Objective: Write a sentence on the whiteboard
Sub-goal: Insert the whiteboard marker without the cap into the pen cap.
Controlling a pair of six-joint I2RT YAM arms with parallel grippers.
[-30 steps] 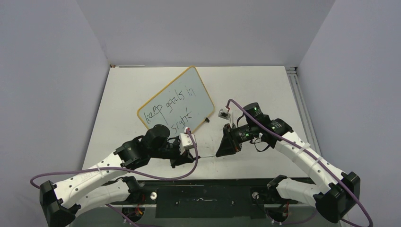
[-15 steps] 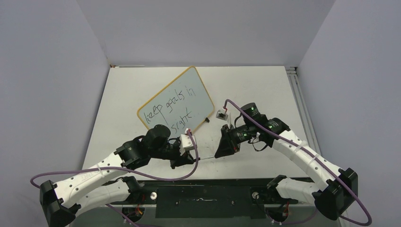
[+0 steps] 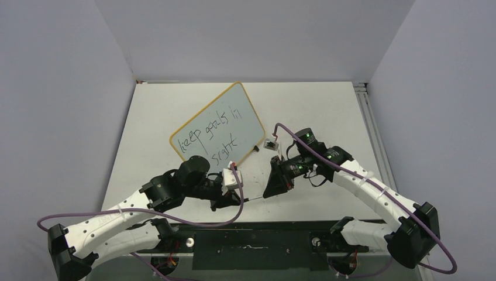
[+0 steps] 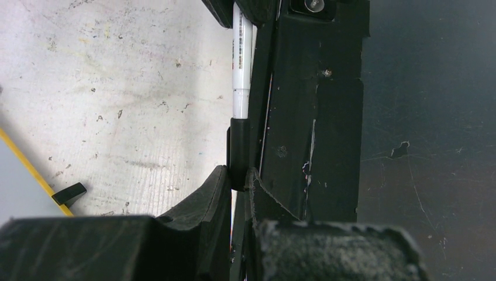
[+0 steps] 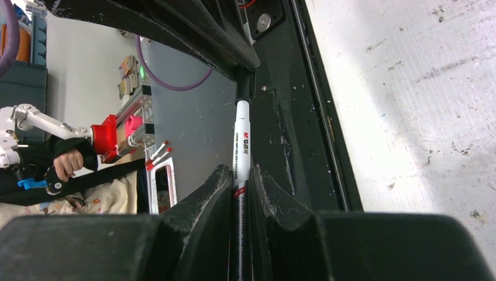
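Whiteboard (image 3: 217, 129) edge behind left arm (image 3: 169, 190); left fingers (image 4: 206, 196) clamping cap (image 4: 237, 152), right fingers (image 5: 209, 193) clamping marker (image 5: 241, 152).

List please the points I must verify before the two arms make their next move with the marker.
1. Sentence complete on the whiteboard: ok, two readable lines.
2. Right gripper shut on the marker body: ok.
3. Left gripper shut on the black cap: ok.
4. Black cap pushed fully home: cannot tell.
5. Marker away from the whiteboard: ok, it hangs between the grippers over the tabletop.
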